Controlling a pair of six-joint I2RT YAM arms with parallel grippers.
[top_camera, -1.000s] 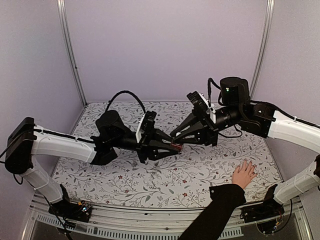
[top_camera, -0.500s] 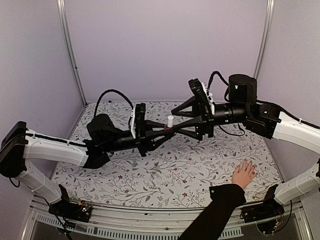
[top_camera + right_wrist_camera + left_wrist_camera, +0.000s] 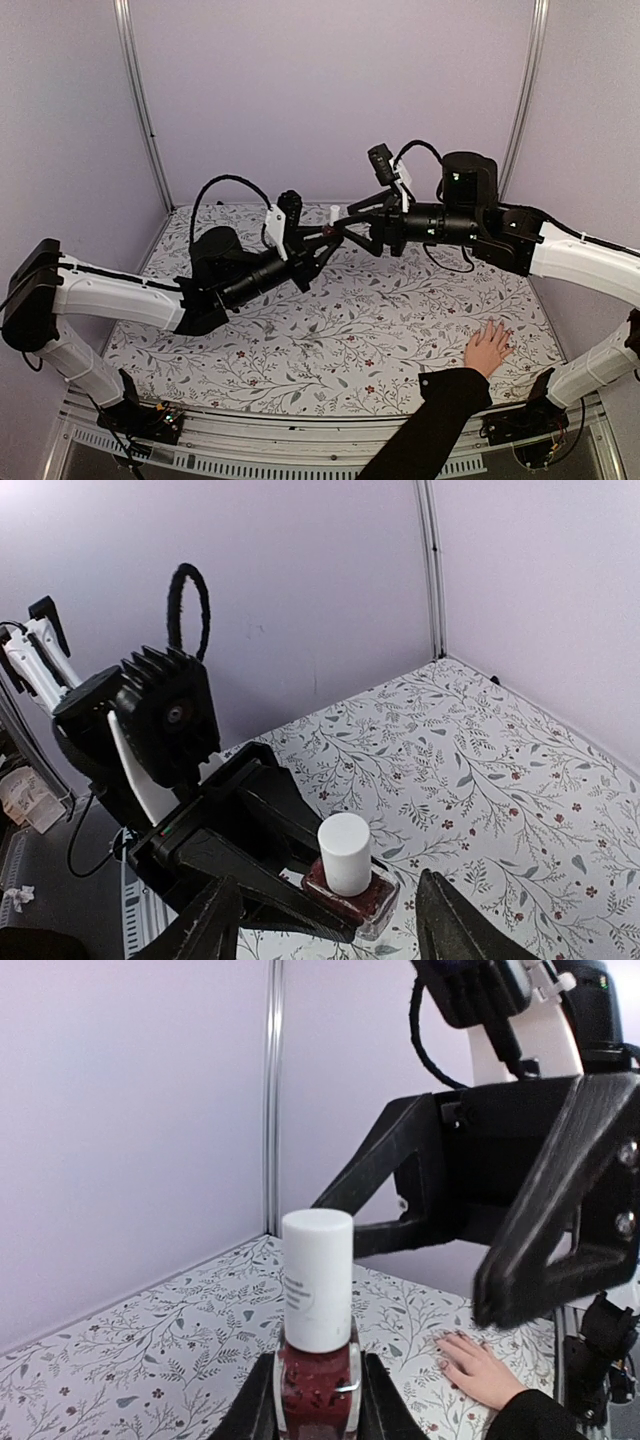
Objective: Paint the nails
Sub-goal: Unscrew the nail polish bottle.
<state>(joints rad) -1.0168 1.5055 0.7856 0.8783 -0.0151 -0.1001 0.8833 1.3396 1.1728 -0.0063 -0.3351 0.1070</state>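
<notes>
Over mid-table: dark-red bottle (image 3: 317, 1388) upright in the air, white cap (image 3: 317, 1280) on top.
Left gripper (image 3: 328, 234): clamped on the bottle's glass base.
Right gripper (image 3: 347, 224): spread wide, straddling the cap from 3 o'clock, apparently not touching.
Cap axis: vertical, crossing the line between the right fingers; likely next, closing and twisting off.
Nails (image 3: 447, 1343): on the human hand (image 3: 488, 348), flat on the table (image 3: 330, 330) at 4 o'clock from the bottle, well apart, fingers toward 12.
Nearer arm: right.
</notes>
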